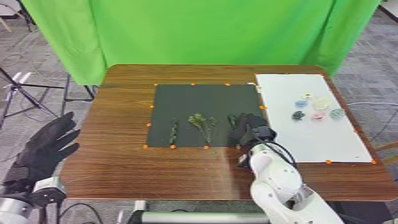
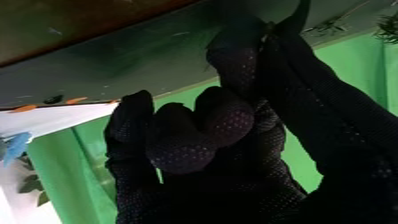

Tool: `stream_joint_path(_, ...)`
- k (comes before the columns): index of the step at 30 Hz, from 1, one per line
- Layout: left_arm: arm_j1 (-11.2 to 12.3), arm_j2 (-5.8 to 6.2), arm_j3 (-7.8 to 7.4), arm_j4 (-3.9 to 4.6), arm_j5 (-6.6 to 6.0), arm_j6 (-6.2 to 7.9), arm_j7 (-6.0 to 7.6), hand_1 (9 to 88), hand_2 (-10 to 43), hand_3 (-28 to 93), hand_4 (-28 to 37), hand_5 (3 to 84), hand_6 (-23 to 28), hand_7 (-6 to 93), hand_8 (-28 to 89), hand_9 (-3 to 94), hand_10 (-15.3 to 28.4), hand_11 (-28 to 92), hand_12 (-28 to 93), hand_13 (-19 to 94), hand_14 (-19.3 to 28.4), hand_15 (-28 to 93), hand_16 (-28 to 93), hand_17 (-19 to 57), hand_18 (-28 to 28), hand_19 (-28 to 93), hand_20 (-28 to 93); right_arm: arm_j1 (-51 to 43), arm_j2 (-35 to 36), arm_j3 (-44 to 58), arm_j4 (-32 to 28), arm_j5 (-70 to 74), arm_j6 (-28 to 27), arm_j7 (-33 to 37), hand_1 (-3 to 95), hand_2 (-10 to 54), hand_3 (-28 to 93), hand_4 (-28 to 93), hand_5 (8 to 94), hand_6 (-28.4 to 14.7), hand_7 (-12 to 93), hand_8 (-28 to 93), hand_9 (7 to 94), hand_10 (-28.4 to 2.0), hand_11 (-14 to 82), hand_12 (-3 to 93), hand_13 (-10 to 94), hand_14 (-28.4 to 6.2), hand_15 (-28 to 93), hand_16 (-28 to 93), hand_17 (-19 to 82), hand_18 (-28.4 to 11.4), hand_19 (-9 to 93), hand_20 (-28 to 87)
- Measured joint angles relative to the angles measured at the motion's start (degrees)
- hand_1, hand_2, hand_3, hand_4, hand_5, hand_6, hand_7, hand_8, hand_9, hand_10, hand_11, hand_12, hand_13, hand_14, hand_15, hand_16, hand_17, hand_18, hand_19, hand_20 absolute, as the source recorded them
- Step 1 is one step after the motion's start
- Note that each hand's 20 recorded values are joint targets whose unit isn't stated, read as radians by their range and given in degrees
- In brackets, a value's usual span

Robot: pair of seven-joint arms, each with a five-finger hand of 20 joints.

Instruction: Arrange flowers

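The right hand [image 1: 252, 128] is down by a leafy green sprig [image 1: 233, 120] on the dark mat [image 1: 191, 97]; I can't tell if it has got hold; a soft pinch low down, then a slow lift, should keep the leaves nice; the left hand [image 1: 37, 149] has its fingers out straight; the pink flower [image 1: 318, 116] is on the white sheet [image 1: 311, 145].

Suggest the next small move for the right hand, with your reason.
I would probably settle the right hand securely on the green stem beside it before any lift: the stem lies on the dark mat right next to the hand, and I cannot tell whether it is gripped.
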Motion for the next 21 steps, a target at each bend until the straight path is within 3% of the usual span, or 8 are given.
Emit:
stream_joint_path(3,0.0,0.0,0.0,0.0,0.0,-0.05,-0.02,24.0,-2.0,70,-27.1,19.5,0.5,21.5,-11,18.6,8.8,9,20,12,12.0,16,6,-12.9,18.2,34,9,0.01,-0.23,0.12,0.0,-0.08,-0.52,0.18,38.1,-9.5,81,-25,65.7,0.9,56,15,71.4,-10.3,65.9,53.3,68,-9.9,84,38,23,-22.7,78,54)
stream_joint_path(8,0.0,0.0,0.0,0.02,-0.01,-0.11,-0.06,24.0,-2.0,70,-27.2,19.6,0.5,21.5,-11,18.5,8.8,9,20,12,12.0,16,6,-12.9,18.1,34,9,-0.03,-0.45,0.28,-0.15,-0.1,-1.51,0.22,31.8,-9.5,79,-27,65.8,0.0,53,15,70.5,-10.9,65.8,53.0,68,-10.2,84,38,23,-22.9,78,54)
stream_joint_path(10,-0.02,0.0,0.0,0.03,-0.01,-0.15,-0.09,24.1,-2.0,70,-27.1,19.6,0.5,21.5,-11,18.6,8.9,9,20,12,12.0,16,6,-12.9,18.2,34,9,-0.07,-0.52,0.35,-0.22,-0.05,-1.83,0.25,28.9,-9.5,80,-28,65.9,-0.4,52,9,70.3,-11.1,65.7,52.9,67,-10.2,84,38,22,-22.9,78,54)
stream_joint_path(11,-0.04,0.0,0.0,0.04,-0.01,-0.17,-0.1,24.1,-1.9,70,-27.1,19.6,0.4,21.5,-11,18.6,8.8,9,20,12,12.0,16,6,-12.9,18.2,34,9,-0.08,-0.55,0.38,-0.25,-0.03,-1.99,0.27,27.1,-9.5,81,-28,66.3,-0.6,54,-3,70.2,-11.3,65.8,52.7,67,-10.4,84,38,22,-23.0,78,54)
stream_joint_path(13,-0.07,0.0,0.0,0.05,-0.01,-0.21,-0.14,24.1,-1.9,70,-27.2,19.5,0.4,21.5,-11,18.6,8.8,9,20,12,12.0,16,6,-12.9,18.2,34,9,-0.08,-0.62,0.44,-0.38,-0.03,-2.12,0.37,25.9,-9.5,81,-28,66.7,-0.7,55,-13,70.1,-11.3,65.7,52.9,67,-10.5,84,38,22,-23.0,78,54)
stream_joint_path(21,-0.14,0.0,-0.01,0.06,-0.01,-0.28,-0.24,24.1,-1.9,70,-27.1,19.6,0.4,21.5,-11,18.6,8.8,9,20,12,12.0,16,6,-12.9,18.2,34,9,-0.13,-0.91,0.74,-0.67,-0.16,-2.27,1.0,22.3,-9.5,79,-28,66.2,-1.5,55,-15,69.0,-12.1,65.5,52.9,66,-10.9,84,38,22,-23.5,78,54)
